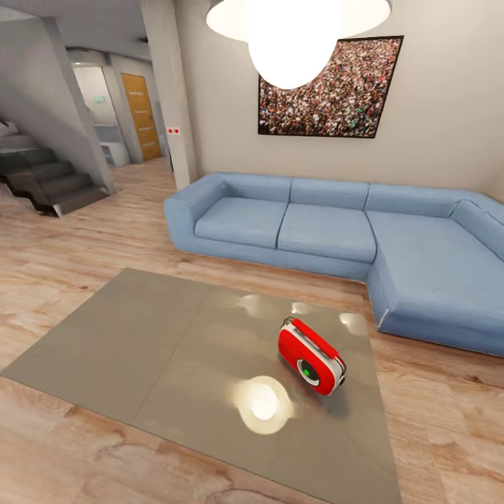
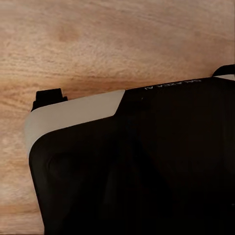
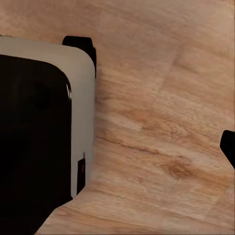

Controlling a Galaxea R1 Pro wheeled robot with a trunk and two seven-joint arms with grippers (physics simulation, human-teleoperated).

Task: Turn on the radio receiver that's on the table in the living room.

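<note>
Wood-grain floor in a light tone lies beneath both wrist cameras, and each of those views is half covered by the robot's own black and white body, which blocks the claws, so I cannot tell whether the left or the right claw is released or clenched, nor whether either touches anything. A small dark tip pokes in at one edge of the right wrist view, too little to read. From the head camera, the same pale planks run up to the large low rectangular surface with a glossy grey-beige top, where a bright lamp reflection sits near its front edge. Just behind that glare the small red rounded radio receiver with a white edge band lies on the surface toward its right side, its round green-centred dial facing forward. Beyond stands a blue L-shaped sofa, then a framed crowd photo on the beige wall, a white dome pendant lamp overhead, and dark stairs far left.
</note>
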